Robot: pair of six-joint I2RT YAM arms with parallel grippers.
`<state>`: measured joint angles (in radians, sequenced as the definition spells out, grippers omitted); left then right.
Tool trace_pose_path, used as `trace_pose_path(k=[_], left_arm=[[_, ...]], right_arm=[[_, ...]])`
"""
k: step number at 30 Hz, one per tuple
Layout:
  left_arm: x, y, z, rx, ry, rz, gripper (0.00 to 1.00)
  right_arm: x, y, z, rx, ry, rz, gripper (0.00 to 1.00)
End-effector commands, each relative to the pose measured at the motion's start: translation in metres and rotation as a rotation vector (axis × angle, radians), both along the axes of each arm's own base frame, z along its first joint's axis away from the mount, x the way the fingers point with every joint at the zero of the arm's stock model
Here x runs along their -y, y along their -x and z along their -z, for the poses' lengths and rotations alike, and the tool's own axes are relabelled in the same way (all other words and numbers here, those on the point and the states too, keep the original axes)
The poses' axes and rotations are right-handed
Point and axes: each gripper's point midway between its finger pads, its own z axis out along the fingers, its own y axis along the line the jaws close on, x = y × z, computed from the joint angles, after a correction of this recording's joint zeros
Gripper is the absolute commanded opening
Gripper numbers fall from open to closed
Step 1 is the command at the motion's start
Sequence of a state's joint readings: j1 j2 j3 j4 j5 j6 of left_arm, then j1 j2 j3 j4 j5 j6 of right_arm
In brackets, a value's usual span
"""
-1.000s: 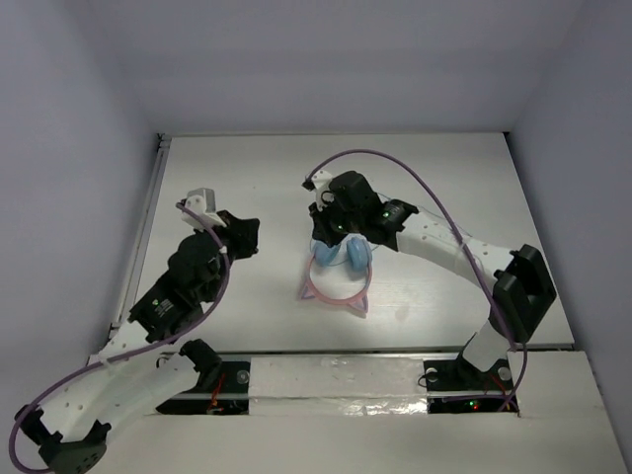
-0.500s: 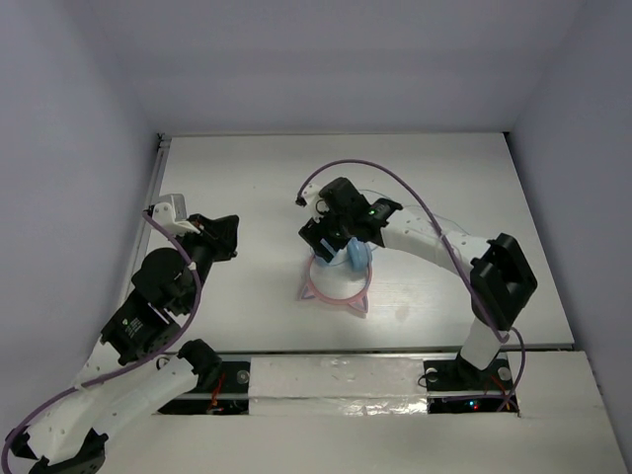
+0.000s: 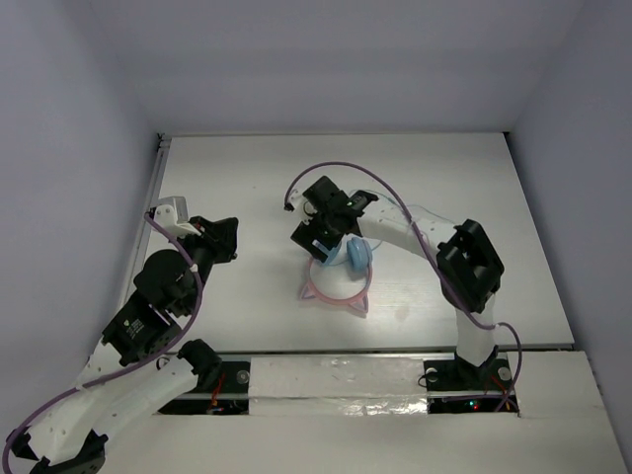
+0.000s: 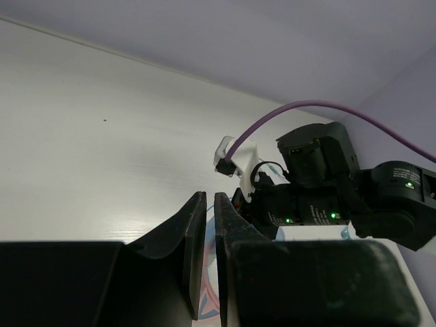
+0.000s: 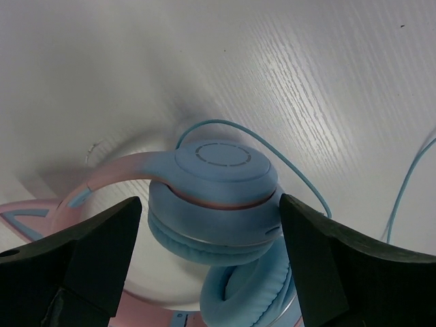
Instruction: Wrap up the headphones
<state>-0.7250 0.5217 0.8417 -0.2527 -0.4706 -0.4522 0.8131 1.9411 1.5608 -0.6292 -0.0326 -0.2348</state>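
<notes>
The headphones (image 3: pixel 338 281) lie mid-table, pink cat-ear headband (image 3: pixel 334 294) toward the near edge and two light-blue ear cups (image 3: pixel 353 255) side by side behind it. My right gripper (image 3: pixel 321 245) hovers over the cups. In the right wrist view it (image 5: pixel 210 201) is open, and its fingers (image 5: pixel 88 252) straddle the upper ear cup (image 5: pixel 221 180) without gripping it. The thin blue cable (image 5: pixel 300 180) loops loosely past the cup. My left gripper (image 3: pixel 225 237) is well to the left of the headphones. Its jaws (image 4: pixel 210 195) are shut and hold nothing.
The purple robot cable (image 3: pixel 390 193) arcs over the right arm. A rail (image 3: pixel 148 222) runs along the table's left edge, with the enclosure walls close behind and beside it. The arm bases (image 3: pixel 336 380) stand at the near edge.
My right gripper opened and came down over the ear cups. The left arm drew back to the left.
</notes>
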Motion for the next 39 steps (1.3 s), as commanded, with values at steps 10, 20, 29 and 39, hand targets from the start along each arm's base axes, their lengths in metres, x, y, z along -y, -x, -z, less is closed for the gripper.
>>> trace_pose_path(k=[10,20,29,39], left_arm=[[-0.002,-0.001,-0.01,0.039,0.01,-0.007,0.07],[0.001,0.0,-0.015,0.045,0.021,0.007,0.07],[0.009,-0.002,-0.013,0.023,0.042,0.027,0.07],[0.046,-0.021,0.034,-0.132,0.029,0.086,0.06]], right_arm=[[0.006,-0.004,0.018,-0.034,0.126,-0.028,0.92],[0.003,0.004,0.049,-0.093,0.124,-0.028,0.72],[-0.007,-0.019,-0.016,-0.002,-0.133,0.088,0.23],[0.023,-0.062,-0.091,0.066,-0.35,0.38,0.23]])
